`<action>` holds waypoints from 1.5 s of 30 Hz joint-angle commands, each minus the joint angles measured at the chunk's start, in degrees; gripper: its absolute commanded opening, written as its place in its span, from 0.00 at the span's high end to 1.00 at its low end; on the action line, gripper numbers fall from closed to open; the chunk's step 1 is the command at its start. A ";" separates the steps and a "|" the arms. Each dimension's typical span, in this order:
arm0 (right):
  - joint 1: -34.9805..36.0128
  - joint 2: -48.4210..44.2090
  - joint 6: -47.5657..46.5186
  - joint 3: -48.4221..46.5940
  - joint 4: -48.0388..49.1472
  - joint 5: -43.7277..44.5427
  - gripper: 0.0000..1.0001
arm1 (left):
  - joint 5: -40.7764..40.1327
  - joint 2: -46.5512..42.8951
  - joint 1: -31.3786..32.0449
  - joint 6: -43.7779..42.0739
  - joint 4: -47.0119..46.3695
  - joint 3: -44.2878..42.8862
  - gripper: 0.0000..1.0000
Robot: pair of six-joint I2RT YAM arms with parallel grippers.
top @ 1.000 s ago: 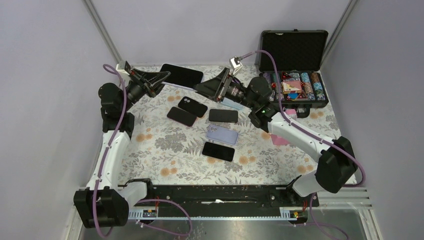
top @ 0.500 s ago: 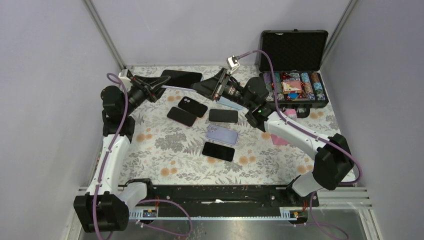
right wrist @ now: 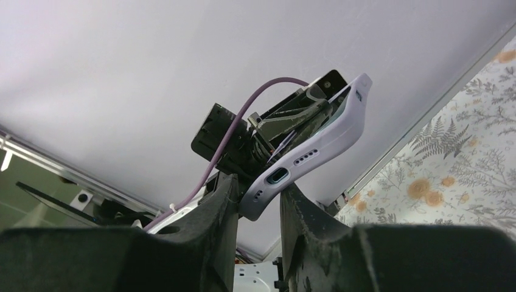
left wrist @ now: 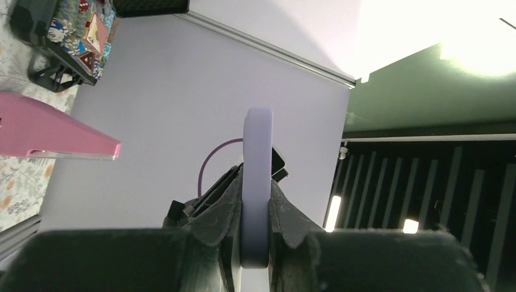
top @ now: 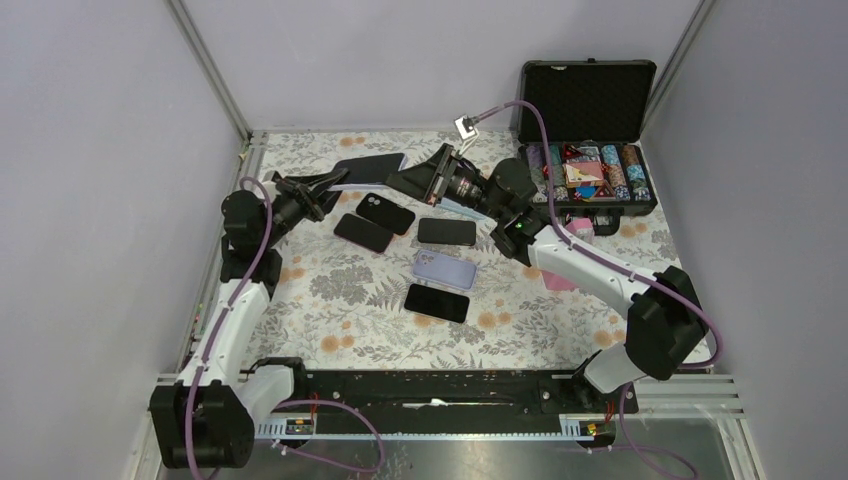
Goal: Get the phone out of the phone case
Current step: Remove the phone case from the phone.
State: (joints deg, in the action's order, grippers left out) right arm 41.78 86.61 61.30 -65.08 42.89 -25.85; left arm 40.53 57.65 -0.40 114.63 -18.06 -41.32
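Note:
A phone (top: 366,166) with a dark screen sits in a lavender phone case (right wrist: 316,149) and hangs tilted in the air over the back of the table. My left gripper (top: 335,181) is shut on one end of the case, whose edge (left wrist: 257,176) stands upright between the pads. The right gripper (top: 402,178) is shut on the other end, its fingers (right wrist: 304,213) pinching the corner near the charging port. In the wrist views the two grippers, left (left wrist: 255,234) and right (right wrist: 258,210), face each other along the case.
Several other phones lie on the flowered cloth: two dark ones (top: 374,221), one black (top: 446,231), one lavender (top: 445,268), one black (top: 436,302). A pink case (top: 560,281) lies right of them. An open black chip case (top: 590,170) stands at back right.
The left arm has lowered and turned, carrying the cased phone downward. The right jaws have narrowed onto the case's free end.

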 commanded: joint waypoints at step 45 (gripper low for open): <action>-0.78 6.10 4.60 -16.42 16.33 -14.29 0.52 | 1.29 1.92 16.61 5.23 -7.46 -3.03 1.00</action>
State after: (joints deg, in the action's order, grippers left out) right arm 37.80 91.61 64.10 -76.97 52.47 -37.80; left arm 25.47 58.98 10.13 119.90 -28.60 -44.64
